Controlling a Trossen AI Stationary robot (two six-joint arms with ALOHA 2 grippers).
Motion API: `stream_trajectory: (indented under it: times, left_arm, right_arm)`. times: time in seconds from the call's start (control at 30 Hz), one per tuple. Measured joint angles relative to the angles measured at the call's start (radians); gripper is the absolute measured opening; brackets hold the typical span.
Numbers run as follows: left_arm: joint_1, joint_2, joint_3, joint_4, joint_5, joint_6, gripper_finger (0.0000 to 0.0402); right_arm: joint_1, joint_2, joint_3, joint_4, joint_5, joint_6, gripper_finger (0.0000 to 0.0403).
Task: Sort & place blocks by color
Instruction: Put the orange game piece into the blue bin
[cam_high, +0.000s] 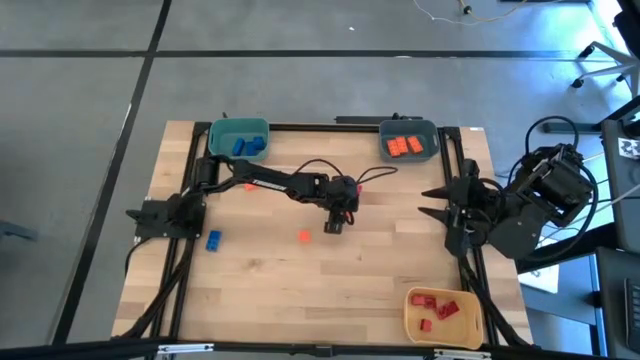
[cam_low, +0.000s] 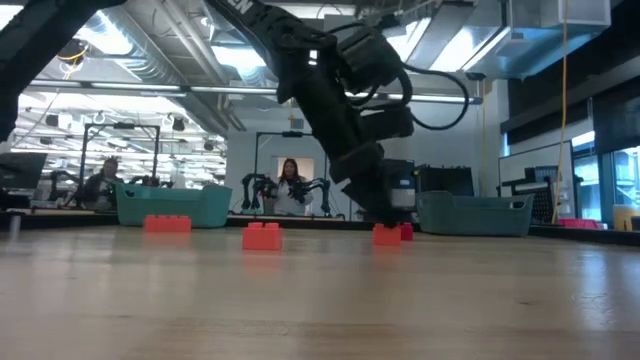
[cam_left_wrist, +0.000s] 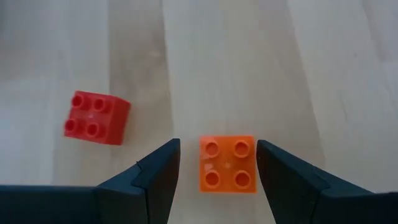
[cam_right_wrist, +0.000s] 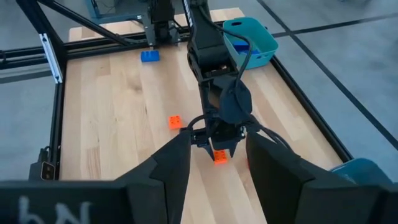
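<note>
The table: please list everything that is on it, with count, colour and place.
teal bin: one, teal, top-left corner in the high view, holds blue blocks
grey-blue bin: one, top-right corner, holds orange blocks
yellow bin: one, bottom-right corner, holds red blocks
loose blue block: one, left side
orange block: one, between the left gripper's fingers, ungripped
red block: one, beside it
second orange block: one, mid-table
left gripper: open, mid-table
right gripper: open, right edge, waiting

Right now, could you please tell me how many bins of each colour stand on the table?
Teal bin: 1
Grey-blue bin: 1
Yellow bin: 1
Total: 3
</note>
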Motion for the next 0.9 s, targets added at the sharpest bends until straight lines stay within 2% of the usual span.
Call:
stream_trajectory:
  times: [0.9]
  left_arm:
    - [0.015, 0.056, 0.004, -0.019, 0.044, -0.01, 0.0204]
  right_arm:
    - [0.0, 0.0, 0.0, 0.0, 0.001, -0.003, 0.0158]
